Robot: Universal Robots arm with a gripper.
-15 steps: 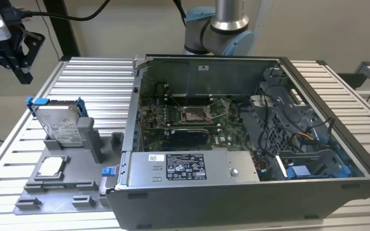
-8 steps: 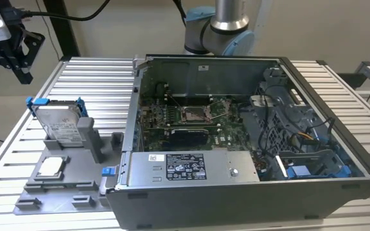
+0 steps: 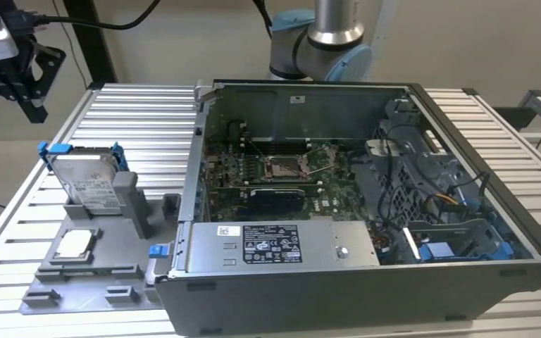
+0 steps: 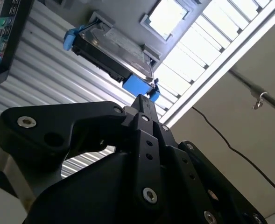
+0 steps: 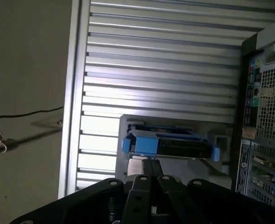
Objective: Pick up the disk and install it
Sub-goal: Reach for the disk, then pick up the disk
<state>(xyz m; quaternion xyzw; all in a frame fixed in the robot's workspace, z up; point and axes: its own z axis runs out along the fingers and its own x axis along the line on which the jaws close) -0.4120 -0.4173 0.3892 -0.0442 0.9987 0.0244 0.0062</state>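
- In the exterior view I see the whole bench: the open computer case (image 3: 365,211) on the slatted table (image 3: 129,113), and the disk (image 3: 87,179) at about 9 o'clock from the case, well apart from it.
- In that view my gripper (image 3: 34,113) hangs in the air at roughly 11 o'clock from the disk, clear of it and touching nothing.
- In both wrist views the disk (image 4: 111,46) (image 5: 167,144) shows edge-on beyond the gripper (image 4: 144,99) (image 5: 149,163). The exterior view instead gives me its broad face.
- The wrist views also catch the case's ported rear panel (image 5: 263,93), which the exterior view hides from me.
- The claw's two black fingers (image 5: 139,175) look pressed together, pinching nothing.
- The disk stands tilted in a grey holder (image 3: 129,197), silver-grey metal with a white label on its lower half and a blue frame with tabs at the upper corners.
- A small square chip (image 3: 75,243) lies at 6 o'clock from the disk, on the same holder.
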